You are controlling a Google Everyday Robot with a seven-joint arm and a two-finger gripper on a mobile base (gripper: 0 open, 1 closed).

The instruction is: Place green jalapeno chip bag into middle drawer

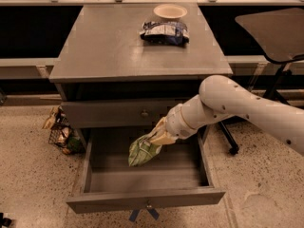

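Drawer: middle drawer (145,201), grey, shallow, flat floor, low walls, round knob, pulled out.
Contents: green jalapeno chip bag (142,150) hangs inside its walls, left of centre.
Bag: crinkled, bright green; its lower end perhaps touches the floor.
Claw: gripper (159,134) above the drawer's middle, 2 fingers pinched on the bag's top; the bag dangles just below it.
Cabinet top (109,46): smooth grey, bearing 1 dark blue-and-white bag (164,32) and 1 pale round bowl (170,11).
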